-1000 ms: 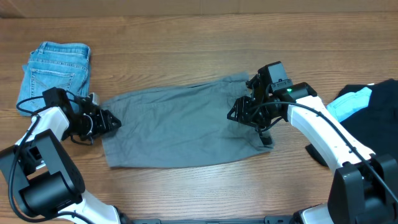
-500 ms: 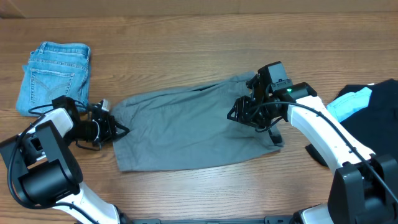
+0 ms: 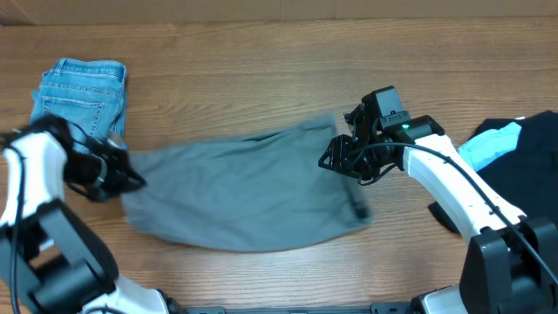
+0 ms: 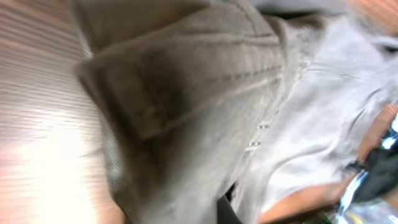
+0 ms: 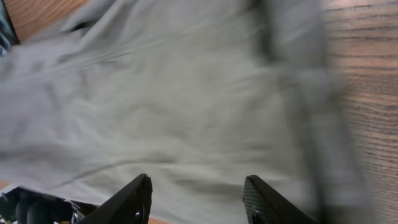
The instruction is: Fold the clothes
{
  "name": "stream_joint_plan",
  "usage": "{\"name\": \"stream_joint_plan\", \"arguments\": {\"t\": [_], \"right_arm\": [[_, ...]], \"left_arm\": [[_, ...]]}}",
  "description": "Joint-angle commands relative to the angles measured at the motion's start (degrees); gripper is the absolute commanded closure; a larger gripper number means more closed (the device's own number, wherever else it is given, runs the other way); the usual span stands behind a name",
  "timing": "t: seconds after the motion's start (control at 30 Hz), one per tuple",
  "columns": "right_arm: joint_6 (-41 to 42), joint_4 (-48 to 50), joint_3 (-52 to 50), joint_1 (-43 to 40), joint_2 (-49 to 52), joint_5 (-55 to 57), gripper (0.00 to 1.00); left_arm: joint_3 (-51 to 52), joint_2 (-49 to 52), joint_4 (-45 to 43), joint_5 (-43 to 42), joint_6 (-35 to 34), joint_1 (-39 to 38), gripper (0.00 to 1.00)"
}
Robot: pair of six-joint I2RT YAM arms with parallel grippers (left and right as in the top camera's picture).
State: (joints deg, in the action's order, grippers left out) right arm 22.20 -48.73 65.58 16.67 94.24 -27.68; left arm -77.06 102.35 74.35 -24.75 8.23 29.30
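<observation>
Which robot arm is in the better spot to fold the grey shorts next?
Probably the left. The left claw is shut on the left end of the shorts, ready to carry it over. The right claw hangs open above the right end, gripping nothing.

I see plain grey shorts [image 3: 244,187] on a brown wood-grain table [image 3: 261,61]. Left of the shorts, the folded denim [image 3: 78,96] is faded light blue. Right of them are a sky-blue garment [image 3: 488,144] and a black garment [image 3: 536,166].
</observation>
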Motion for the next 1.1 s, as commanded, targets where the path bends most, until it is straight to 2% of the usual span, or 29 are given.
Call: {"name": "stream_joint_plan", "arguments": {"t": [0.0,0.13,0.3,0.43,0.57,0.63,0.77,0.97,1.07], "right_arm": [[-0.59,0.13,0.81,0.35,-0.63,-0.44,0.48],[-0.61,0.13,0.81,0.35,-0.63,-0.42,0.48],[-0.59,-0.17,0.81,0.02,-0.63,-0.37,0.48],[-0.59,-1.2,0.81,-0.35,-0.63,1.2,0.48],[-0.44,-3.19,0.81,-0.35,-0.63,5.75,0.47],[2.34,-4.63,0.81,-0.35,-0.63,9.9,0.46],[6.14,-6.71,0.81,-0.35,-0.63,16.15,0.4],[7.08,-6.34,-0.9,-0.35,-0.57,16.72,0.4],[7.67,-4.52,-2.71,-0.35,-0.52,16.72,0.39]], "left_arm": [[-10.8,-6.64,5.14,5.75,-2.08,-1.6,0.96],[-15.58,-8.48,7.26,5.92,-3.58,-6.64,0.96],[-14.19,-7.82,5.7,6.49,-8.46,-17.9,0.96],[-11.8,-5.6,2.45,11.76,-16.52,-29.05,0.96],[-10.38,-2.64,-1.55,11.89,-22.91,-38.47,0.96],[-10.05,-0.7,-4.02,11.89,-26.67,-42.62,0.96],[-10.03,3.76,-7.93,12.98,-32.28,-49.22,0.96],[-10.03,10.73,-12.28,12.37,-38.8,-56.43,0.95],[-10.03,12.33,-14.6,9.2,-40.02,-58.82,0.96]]}}
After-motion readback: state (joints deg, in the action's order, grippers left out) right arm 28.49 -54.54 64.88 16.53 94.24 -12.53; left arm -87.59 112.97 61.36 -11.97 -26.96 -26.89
